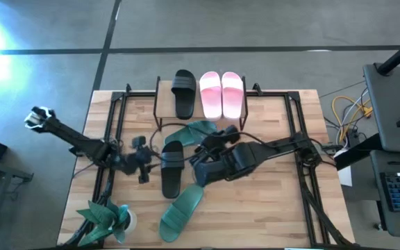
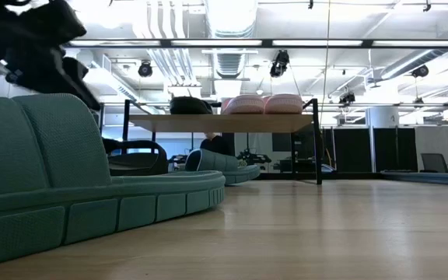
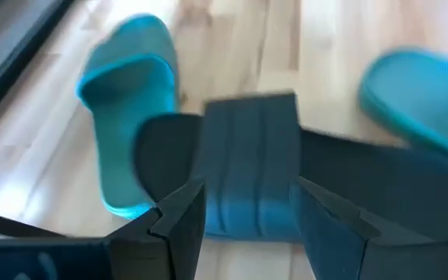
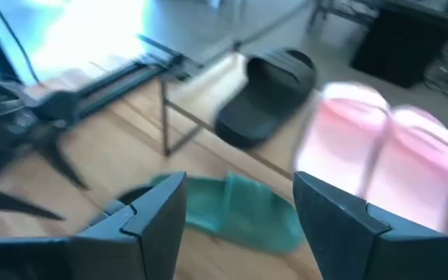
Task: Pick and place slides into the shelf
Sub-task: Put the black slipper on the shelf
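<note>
Shelf [image 1: 186, 118] at the table's far edge, carrying one black slide [image 1: 184, 94] and the light pink pair [image 1: 221, 94] side by side on its plank top. Second black slide [image 1: 172, 167] on the tabletop mid-table, in front of the shelf. One teal-green slide [image 1: 181, 210] nearer the front edge; the other teal-green slide [image 1: 194, 130] just in front of the shelf, partly under the right arm. Left gripper [image 1: 144, 165]: arm stretched low across from the left, fingers part open, still above and short of the loose black slide, nothing clamped. Right gripper [image 1: 207, 147]: arm reaching in from the right, angled down over the teal-green slide by the shelf, fingers wide apart and empty. Potted plant [image 1: 106, 219] at front-left corner
</note>
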Controlling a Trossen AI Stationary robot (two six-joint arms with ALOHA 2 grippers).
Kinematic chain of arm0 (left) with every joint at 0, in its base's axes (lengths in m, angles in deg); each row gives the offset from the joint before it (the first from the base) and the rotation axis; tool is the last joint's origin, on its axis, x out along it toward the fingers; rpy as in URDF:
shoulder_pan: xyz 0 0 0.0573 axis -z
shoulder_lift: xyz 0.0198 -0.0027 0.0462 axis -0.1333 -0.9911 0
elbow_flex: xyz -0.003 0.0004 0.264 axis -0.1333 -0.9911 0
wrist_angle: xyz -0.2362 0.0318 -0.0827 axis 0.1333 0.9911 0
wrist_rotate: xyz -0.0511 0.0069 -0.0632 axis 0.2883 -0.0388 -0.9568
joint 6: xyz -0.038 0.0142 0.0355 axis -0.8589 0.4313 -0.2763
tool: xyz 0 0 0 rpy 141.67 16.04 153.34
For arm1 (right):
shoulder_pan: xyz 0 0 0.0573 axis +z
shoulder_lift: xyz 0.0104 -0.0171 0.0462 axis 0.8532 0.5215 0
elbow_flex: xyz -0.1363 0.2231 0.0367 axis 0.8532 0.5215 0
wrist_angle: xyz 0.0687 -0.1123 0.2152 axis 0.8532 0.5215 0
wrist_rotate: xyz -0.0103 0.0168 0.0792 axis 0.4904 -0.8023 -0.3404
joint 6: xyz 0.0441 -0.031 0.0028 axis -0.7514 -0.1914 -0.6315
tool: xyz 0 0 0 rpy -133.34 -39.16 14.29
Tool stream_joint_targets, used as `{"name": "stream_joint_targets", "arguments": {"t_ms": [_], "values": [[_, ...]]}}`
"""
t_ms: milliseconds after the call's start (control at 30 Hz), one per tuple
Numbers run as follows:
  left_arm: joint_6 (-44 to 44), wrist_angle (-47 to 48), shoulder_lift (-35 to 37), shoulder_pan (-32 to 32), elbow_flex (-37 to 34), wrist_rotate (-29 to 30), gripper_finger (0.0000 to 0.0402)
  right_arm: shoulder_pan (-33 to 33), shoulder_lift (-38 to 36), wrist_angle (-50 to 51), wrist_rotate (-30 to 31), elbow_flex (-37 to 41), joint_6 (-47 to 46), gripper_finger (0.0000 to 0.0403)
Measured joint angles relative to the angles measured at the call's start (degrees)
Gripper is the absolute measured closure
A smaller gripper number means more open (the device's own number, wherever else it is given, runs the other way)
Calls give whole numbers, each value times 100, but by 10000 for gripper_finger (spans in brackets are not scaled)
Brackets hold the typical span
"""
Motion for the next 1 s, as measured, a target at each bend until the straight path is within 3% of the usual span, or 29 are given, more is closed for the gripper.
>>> {"name": "stream_joint_targets", "arguments": {"t_ms": [167,267,533,800,900,1000], "values": [[-266,40,-982,648,428,744,229,29,-37,1076,37,13,-970,177],[-461,95,-1520,722,720,907,229,24,-64,1011,56,39,-719,177],[-1630,454,-2663,694,1066,653,229,-67,-125,1043,-48,66,-392,177],[-2194,764,-3382,486,1109,1399,232,-96,-167,1043,-159,66,-217,177],[-2202,766,-3519,341,1111,1530,256,-98,-167,1043,-158,66,-217,177],[-2200,740,-3558,212,1118,1552,306,-98,-167,1043,-158,66,-217,177]]}}
